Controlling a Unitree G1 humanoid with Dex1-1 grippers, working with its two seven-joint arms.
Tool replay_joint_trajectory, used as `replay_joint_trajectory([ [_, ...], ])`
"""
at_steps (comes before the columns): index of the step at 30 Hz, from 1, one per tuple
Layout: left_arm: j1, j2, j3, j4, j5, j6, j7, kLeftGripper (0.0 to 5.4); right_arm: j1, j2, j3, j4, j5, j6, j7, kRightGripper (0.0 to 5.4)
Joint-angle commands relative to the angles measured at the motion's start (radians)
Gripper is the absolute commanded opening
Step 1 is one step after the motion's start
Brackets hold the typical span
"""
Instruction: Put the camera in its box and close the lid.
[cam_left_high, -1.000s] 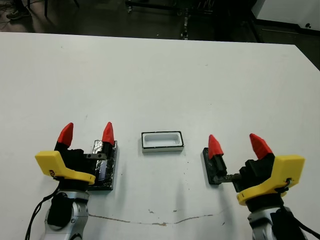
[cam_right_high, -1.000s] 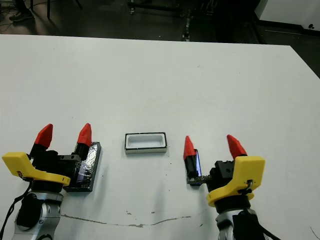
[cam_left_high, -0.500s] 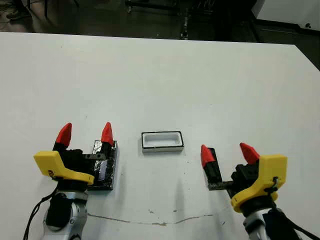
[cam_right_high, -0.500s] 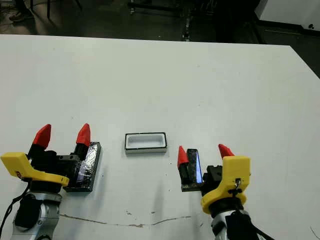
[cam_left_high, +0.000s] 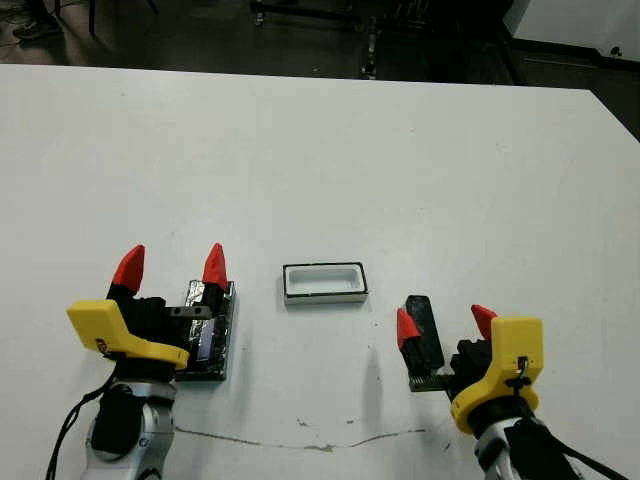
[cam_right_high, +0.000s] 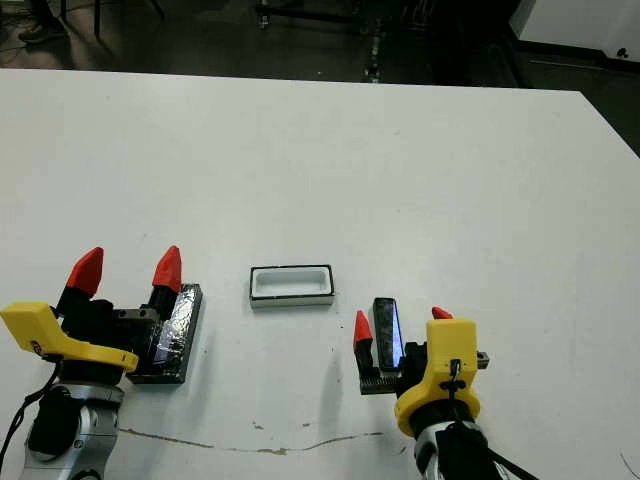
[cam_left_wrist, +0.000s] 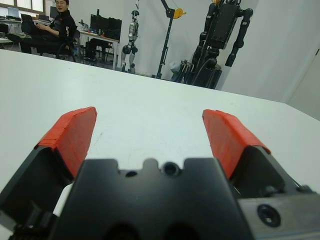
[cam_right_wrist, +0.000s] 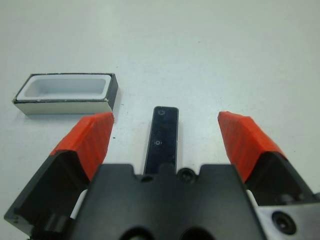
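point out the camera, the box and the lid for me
camera (cam_right_wrist: 164, 134), right wrist view, middle of its black top face
box (cam_left_high: 324, 281), left eye view, white inside floor
lid (cam_right_high: 176, 330), right eye view, glossy top face beside the left gripper

Both my arms sit low at the near table edge, pointing forward. My left gripper (cam_left_high: 171, 268) has its red fingers spread wide, tips up. My right gripper (cam_left_high: 440, 324) is also spread, fingers (cam_right_wrist: 90, 139) apart, angled downward.
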Motion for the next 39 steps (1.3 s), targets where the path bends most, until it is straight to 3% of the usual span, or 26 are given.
replay_joint_trajectory([
  [1,0.01,0.006,0.002,-0.001,0.0,0.007,-0.005,5.39,0.0,0.009,-0.005,0.011,-0.01,0.035,-0.016,5.4],
  [15,0.016,0.007,-0.002,-0.005,-0.001,0.007,-0.005,5.39,0.003,0.008,0.007,0.025,-0.022,0.058,-0.014,5.4],
  [39,0.026,0.014,-0.003,-0.005,-0.016,0.008,-0.021,5.39,0.039,0.005,0.044,0.14,-0.104,-0.038,-0.001,5.4],
])
